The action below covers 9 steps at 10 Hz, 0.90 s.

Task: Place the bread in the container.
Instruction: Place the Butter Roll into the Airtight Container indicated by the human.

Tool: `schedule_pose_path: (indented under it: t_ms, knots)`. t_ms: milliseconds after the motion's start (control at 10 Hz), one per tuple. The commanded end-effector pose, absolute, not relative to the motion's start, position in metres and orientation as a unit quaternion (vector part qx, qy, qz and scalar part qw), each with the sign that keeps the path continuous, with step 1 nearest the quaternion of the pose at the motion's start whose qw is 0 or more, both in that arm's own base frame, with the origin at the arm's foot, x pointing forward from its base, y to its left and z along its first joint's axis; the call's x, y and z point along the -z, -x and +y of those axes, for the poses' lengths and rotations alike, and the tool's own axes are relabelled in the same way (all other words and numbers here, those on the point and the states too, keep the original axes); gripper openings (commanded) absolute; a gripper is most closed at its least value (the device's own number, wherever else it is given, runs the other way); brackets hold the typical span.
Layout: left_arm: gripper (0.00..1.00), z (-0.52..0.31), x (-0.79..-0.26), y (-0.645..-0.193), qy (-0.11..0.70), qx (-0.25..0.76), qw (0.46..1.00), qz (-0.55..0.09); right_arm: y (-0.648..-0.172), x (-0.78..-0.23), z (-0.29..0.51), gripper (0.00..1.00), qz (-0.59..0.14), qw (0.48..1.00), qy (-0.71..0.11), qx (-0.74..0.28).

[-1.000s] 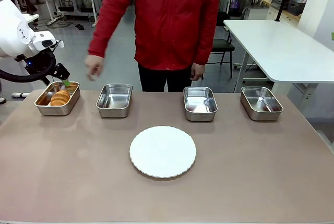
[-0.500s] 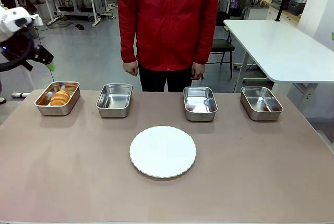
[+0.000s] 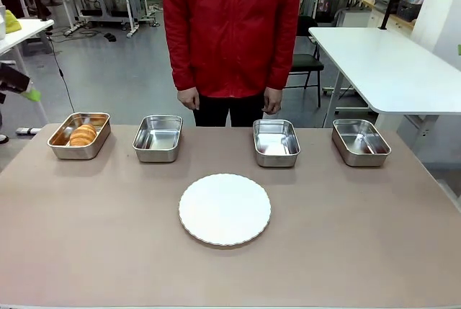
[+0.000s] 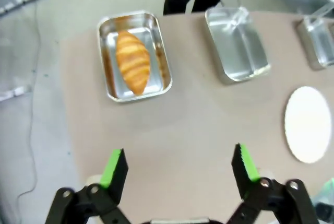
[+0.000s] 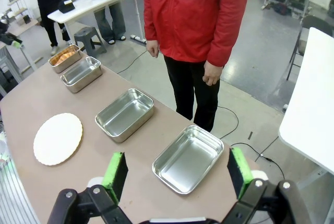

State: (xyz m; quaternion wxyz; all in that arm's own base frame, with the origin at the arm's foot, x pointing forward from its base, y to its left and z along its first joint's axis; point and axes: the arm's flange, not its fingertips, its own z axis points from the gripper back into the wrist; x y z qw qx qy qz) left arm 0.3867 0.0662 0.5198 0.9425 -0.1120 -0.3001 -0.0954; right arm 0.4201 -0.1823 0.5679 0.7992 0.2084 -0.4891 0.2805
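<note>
Two grippers: both with fingers spread wide and nothing between them.
Left gripper (image 4: 177, 169): open and empty, hanging above the bare table near its left end; in the front view only a green pad and black finger show at the left edge (image 3: 29, 94), up off the table.
Right gripper (image 5: 177, 174): open and empty, raised over the table's right end, with the nearest pan ahead of its fingers.
Bread (image 4: 132, 68): a golden croissant lying lengthwise inside the container, well apart from the left gripper; also seen in the front view (image 3: 83, 135).
Container (image 3: 96, 138): the leftmost steel pan on the table's far side, holding the bread.
Other pans: three more in the same row, one just right of the container (image 3: 158, 138), one right of centre (image 3: 276, 142), one at the far right (image 3: 360, 142).
Plate (image 3: 225, 209): white, round, scalloped, at mid-table in front of the row.
Person (image 3: 232, 28): red jacket, standing at the far side, both hands hanging by the hips.
</note>
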Motion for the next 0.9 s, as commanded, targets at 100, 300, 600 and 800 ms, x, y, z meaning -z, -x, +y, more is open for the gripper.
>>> schedule_pose_path:
  t_ms: [100,300,600,800]
  knots:
    - [1.0,0.042,-0.516,-0.342,0.076,0.109,0.941,-0.31,-0.42,-0.57,-0.181,1.0,-0.493,0.796,-0.211,-0.282]
    - [1.0,0.038,-0.514,-0.324,0.069,0.104,0.941,-0.315,-0.42,-0.57,-0.181,1.0,-0.493,0.796,-0.211,-0.282]
    - [1.0,0.047,-0.539,-0.353,0.074,0.112,0.939,-0.316,-0.42,-0.57,-0.181,1.0,-0.493,0.796,-0.211,-0.282]
    - [1.0,0.047,-0.539,-0.353,0.074,0.112,0.939,-0.316,-0.42,-0.57,-0.181,1.0,-0.493,0.796,-0.211,-0.282]
